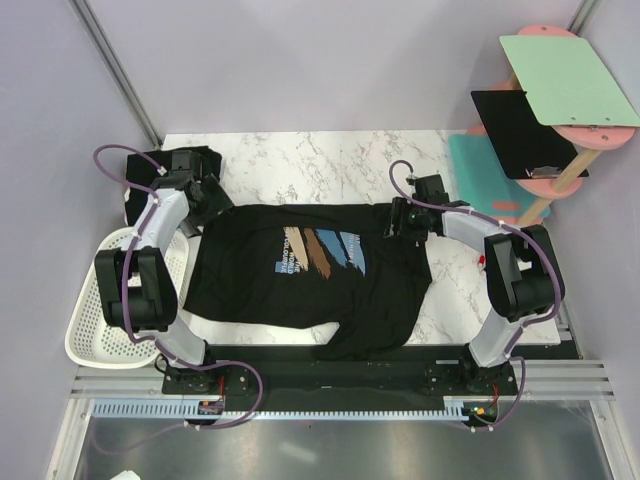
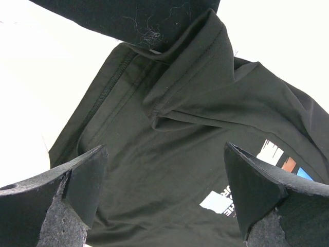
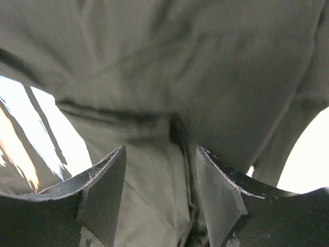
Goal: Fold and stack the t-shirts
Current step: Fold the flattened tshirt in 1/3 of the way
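Note:
A black t-shirt (image 1: 300, 290) with a blue, brown and white chest print (image 1: 320, 250) lies spread on the marble table (image 1: 320, 165). Its lower right corner is bunched near the front edge. My left gripper (image 1: 210, 207) is at the shirt's upper left corner. In the left wrist view it (image 2: 165, 149) stands wide open above the cloth (image 2: 169, 123), holding nothing. My right gripper (image 1: 392, 222) is at the upper right corner. Its jaws (image 3: 160, 150) stand apart over a ridge of the fabric (image 3: 154, 190), not pinching it. A second black t-shirt (image 1: 150, 165) lies folded at the back left.
A white mesh basket (image 1: 85, 320) sits off the table's left edge. At the back right are a teal mat (image 1: 480, 170), a rigid black panel (image 1: 515, 130) and a green board (image 1: 568, 80) on a pink stand. A black bar (image 1: 330, 375) runs along the near edge.

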